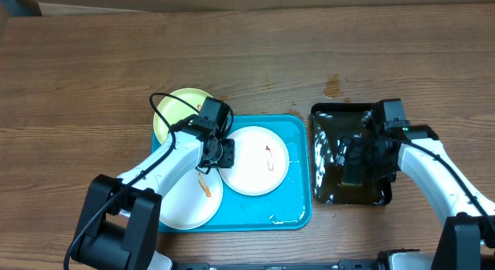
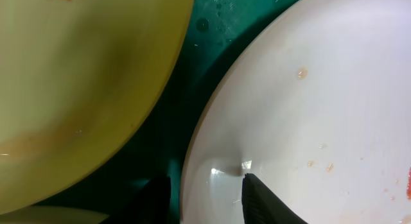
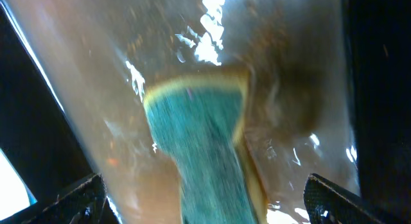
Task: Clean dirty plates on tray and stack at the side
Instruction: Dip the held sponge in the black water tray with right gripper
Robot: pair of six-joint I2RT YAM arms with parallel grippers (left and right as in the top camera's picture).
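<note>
Turquoise tray [image 1: 298,208] at lower centre carries three round plates lying flat: a centre white plate [image 1: 251,176] with red smears, a lower-left white plate [image 1: 189,208] streaked orange, and a yellow-green plate [image 1: 176,107] overhanging its upper-left corner.

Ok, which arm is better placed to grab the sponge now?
Right. Its open gripper hangs over the sponge in the black tray; the left gripper straddles a white plate's rim on the blue tray.

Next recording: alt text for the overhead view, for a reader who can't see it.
Left gripper sits at the rim of the centre white plate on the turquoise tray, with a second white plate and a yellow-green plate further left. Right gripper hangs over a black tray of brownish water.
</note>
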